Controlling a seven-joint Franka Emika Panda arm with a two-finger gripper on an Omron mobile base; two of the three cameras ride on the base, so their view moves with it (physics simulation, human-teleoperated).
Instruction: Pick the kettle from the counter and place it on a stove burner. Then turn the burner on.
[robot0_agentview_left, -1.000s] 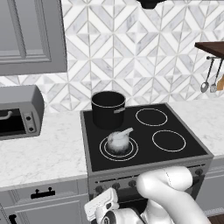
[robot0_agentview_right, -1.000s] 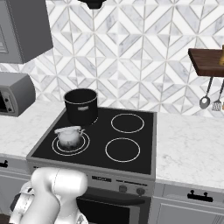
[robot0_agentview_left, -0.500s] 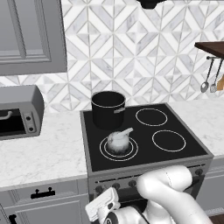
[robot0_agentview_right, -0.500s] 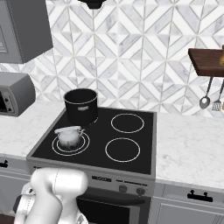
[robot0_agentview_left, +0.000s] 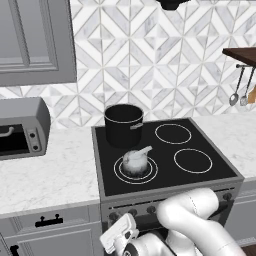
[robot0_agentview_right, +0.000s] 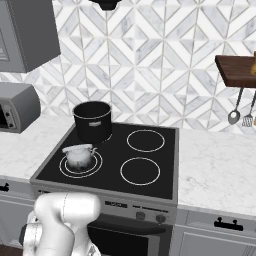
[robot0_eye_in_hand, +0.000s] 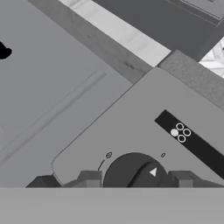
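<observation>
Two white rings mark the stove burner (robot0_agentview_left: 136, 169) at front left of the black glass cooktop; kettle (robot0_agentview_left: 135, 161) sits upright on it, inside the rings, spout toward the right in the left base view. Tall black pot (robot0_agentview_left: 123, 124) stands on the rear left zone, just behind the kettle, apart from it. Marble counter (robot0_agentview_left: 47, 172) flanks the stove on both sides; grey toaster oven (robot0_agentview_left: 20, 127) rests on its left stretch. Arm is bent low in front of the stove's control panel. Hand view: gripper (robot0_eye_in_hand: 134, 178) straddles a dark round knob (robot0_eye_in_hand: 131, 171) with a white pointer; fingertips (robot0_eye_in_hand: 91, 178) sit on either side of it, apparently gripping the knob, though contact cannot be confirmed.
</observation>
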